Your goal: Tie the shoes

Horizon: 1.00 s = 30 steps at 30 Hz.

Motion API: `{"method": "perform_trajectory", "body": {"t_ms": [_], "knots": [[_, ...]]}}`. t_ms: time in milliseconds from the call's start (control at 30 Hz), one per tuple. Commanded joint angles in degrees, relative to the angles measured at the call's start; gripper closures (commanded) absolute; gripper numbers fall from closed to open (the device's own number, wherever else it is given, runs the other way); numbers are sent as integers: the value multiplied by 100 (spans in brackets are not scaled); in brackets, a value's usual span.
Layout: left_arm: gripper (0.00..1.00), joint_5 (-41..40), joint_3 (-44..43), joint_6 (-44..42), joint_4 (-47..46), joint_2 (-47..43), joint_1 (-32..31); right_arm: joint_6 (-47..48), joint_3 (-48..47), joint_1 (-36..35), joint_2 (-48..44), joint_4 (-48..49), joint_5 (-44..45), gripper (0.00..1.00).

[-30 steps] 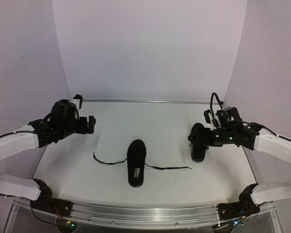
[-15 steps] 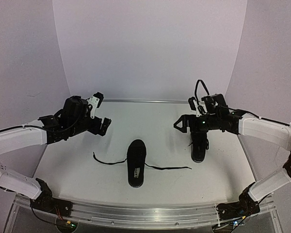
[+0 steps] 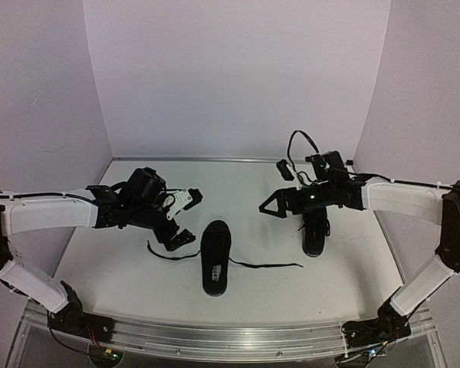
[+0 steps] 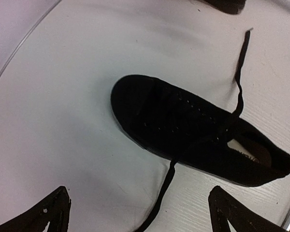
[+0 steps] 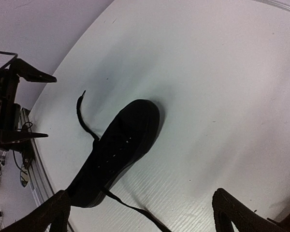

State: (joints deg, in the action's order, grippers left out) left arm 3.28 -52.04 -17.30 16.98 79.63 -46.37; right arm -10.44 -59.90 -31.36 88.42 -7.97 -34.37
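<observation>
An all-black shoe (image 3: 215, 257) lies in the middle of the table, toe pointing away from me, with a pale label inside. One thin lace (image 3: 169, 254) trails left and the other lace (image 3: 268, 265) trails right, both loose on the table. A second black shoe (image 3: 314, 234) lies to the right, partly under the right arm. My left gripper (image 3: 185, 217) is open and empty, just left of the centre shoe's toe. In the left wrist view the shoe (image 4: 193, 130) and a lace (image 4: 165, 191) lie between its spread fingers (image 4: 41, 215). My right gripper (image 3: 274, 186) is open and empty, up and right of that shoe, which also shows in the right wrist view (image 5: 116, 150).
The white table (image 3: 138, 284) is walled in white at the back and on both sides. A metal rail (image 3: 215, 337) runs along the near edge. The left arm's gripper (image 5: 14, 106) shows at the left of the right wrist view.
Both arms have swung inward from the table's sides toward the centre shoe, and the left gripper has dropped lower. Both grippers stay open. The shoes and laces have not moved.
</observation>
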Motion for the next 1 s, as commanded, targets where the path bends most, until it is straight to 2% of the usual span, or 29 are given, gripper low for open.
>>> {"method": "perform_trajectory", "body": {"t_ms": [0,233,433,833,967], "knots": [[4,528,88,-765,-127,387,-36,75,184,5,232,184,-629,2],[19,699,125,-1398,-571,936,-48,68,430,5,134,181,-508,2],[40,764,-199,-1798,-399,1570,-48,59,547,1,112,181,-544,2],[63,544,-472,-1988,-86,2154,-39,59,586,1,140,175,-580,2],[68,466,-479,-2016,-72,2276,-30,56,569,3,164,173,-566,2]]}}
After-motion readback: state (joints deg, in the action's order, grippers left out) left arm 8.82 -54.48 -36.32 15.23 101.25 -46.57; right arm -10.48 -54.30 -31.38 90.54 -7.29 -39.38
